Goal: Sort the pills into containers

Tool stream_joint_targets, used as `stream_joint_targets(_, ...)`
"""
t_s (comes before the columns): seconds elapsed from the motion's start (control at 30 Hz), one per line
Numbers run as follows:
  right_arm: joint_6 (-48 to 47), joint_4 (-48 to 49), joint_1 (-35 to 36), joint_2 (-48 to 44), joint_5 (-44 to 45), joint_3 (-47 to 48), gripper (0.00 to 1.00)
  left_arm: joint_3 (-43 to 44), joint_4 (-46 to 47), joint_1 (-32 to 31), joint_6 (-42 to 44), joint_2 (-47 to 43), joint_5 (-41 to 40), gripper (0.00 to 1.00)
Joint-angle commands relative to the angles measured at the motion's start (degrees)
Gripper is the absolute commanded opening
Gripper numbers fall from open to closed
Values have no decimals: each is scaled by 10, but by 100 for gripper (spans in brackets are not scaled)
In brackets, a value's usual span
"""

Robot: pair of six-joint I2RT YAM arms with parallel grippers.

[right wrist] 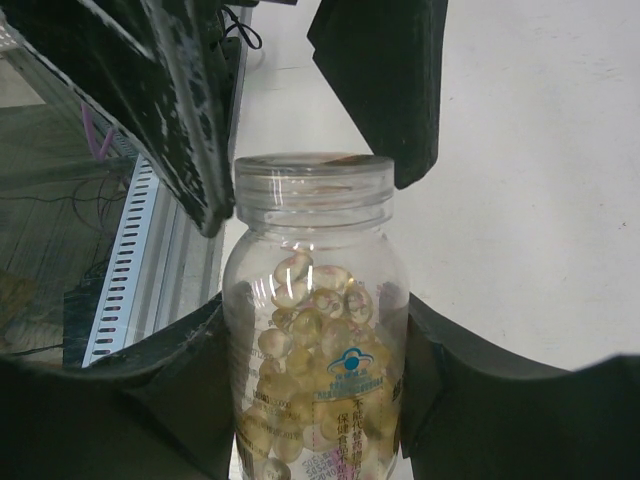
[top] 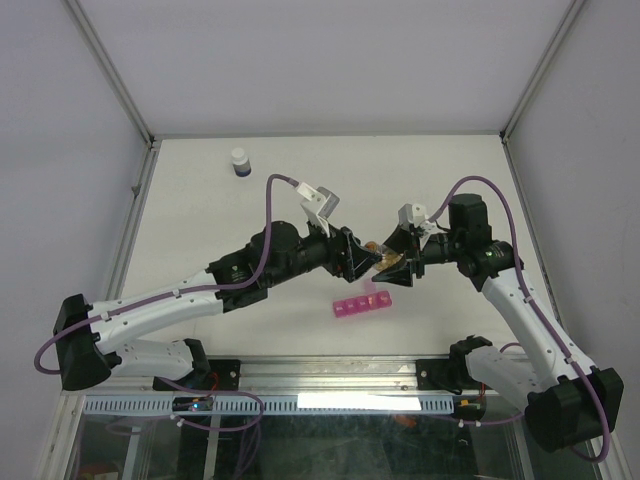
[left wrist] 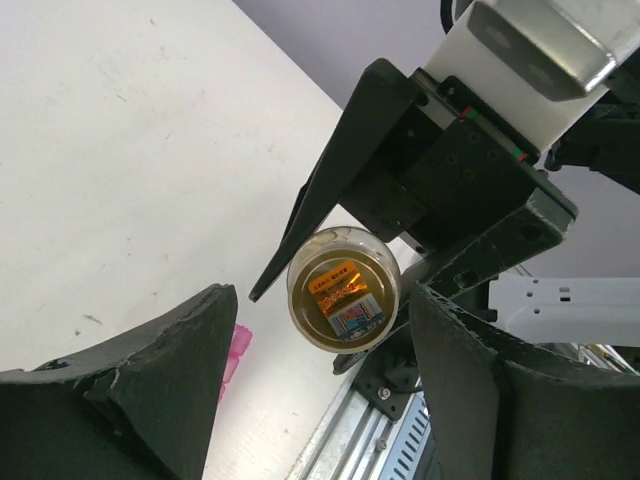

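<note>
Pills [right wrist: 300, 300] sit in bottle [right wrist: 315, 420] clamped by right gripper [right wrist: 312, 340]; left gripper [left wrist: 325, 300] flanks neck [right wrist: 312, 200], grip unclear: centre before twisting

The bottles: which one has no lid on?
Neither. The clear bottle of yellowish pills gripped by the right gripper has a lid with an orange label on. The other, a small dark bottle standing far back on the left, wears a white cap.

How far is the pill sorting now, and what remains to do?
Done: nothing I can see; the pink pill box lies apart on the table. In hand: the right pincer holds the bottle with the pills inside, and the left pincer flanks its neck; grip unclear. Left: moving pills into the compartments.
</note>
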Motion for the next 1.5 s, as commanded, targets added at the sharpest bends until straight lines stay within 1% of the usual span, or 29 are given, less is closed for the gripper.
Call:
stream_joint_targets(0.0,2,25,-2,-2,-2,23,0,38,-12,-2,15,5,-4,69)
stream_joint_targets(0.1,2,24,-2,-2,-2,23,0,42,-12,-2,17,10,3,62)
stream_joint_targets(0.17,2,25,-2,-1,-2,23,0,43,-12,-2,19,12,8,51)
stream_joint_targets(0.2,2,25,-2,-2,-3,23,0,42,-12,-2,19,11,9,47)
stream_joint_targets(0.3,2,25,-2,-2,-2,23,0,39,-12,-2,34,12,22,41)
stream_joint_targets(0.43,2,25,-2,-2,-2,23,0,37,-8,0,83,23,77,39)
stream_joint_targets(0.5,2,25,-2,-2,-2,23,0,30,8,1,141,30,146,39)
stream_joint_targets(0.57,2,25,-2,-3,-2,23,0,16,31,1,221,33,221,38)
stream_joint_targets(0.63,2,25,-2,-3,-3,23,0,5,32,2,331,34,303,40)
stream_joint_targets(0.73,2,25,-3,-4,-3,23,0,-6,-4,9,519,31,408,44)
stream_joint_targets(0.77,2,25,-2,-4,-2,24,0,-10,-8,17,570,31,425,45)
stream_joint_targets(0.8,2,25,-3,-4,-2,23,0,-7,-8,29,588,35,439,45)
stream_joint_targets(0.83,2,25,-3,-4,-2,23,0,1,-7,46,592,40,455,47)
stream_joint_targets(0.9,2,25,-3,-4,-2,23,0,30,-1,82,570,57,487,51)
stream_joint_targets(0.93,2,24,-3,-3,-1,23,0,43,5,96,553,63,490,59)
stream_joint_targets(0.97,1,24,-3,-3,-1,23,0,51,20,105,535,66,477,72)
stream_joint_targets(1.03,0,24,-2,-3,-1,23,0,37,67,110,508,57,440,93)
stream_joint_targets(1.07,1,24,-3,-3,-2,23,0,23,96,111,497,48,425,98)
stream_joint_targets(1.13,0,23,-3,-3,-2,24,0,3,134,116,478,36,408,99)
stream_joint_targets(1.33,-2,21,-1,-2,-3,24,0,-34,172,125,411,13,351,99)
stream_joint_targets(1.4,-2,20,-2,-3,-3,24,0,-52,196,126,369,-1,346,99)
stream_joint_targets(1.47,-2,20,-1,-3,-2,24,0,-81,235,126,308,-23,356,99)
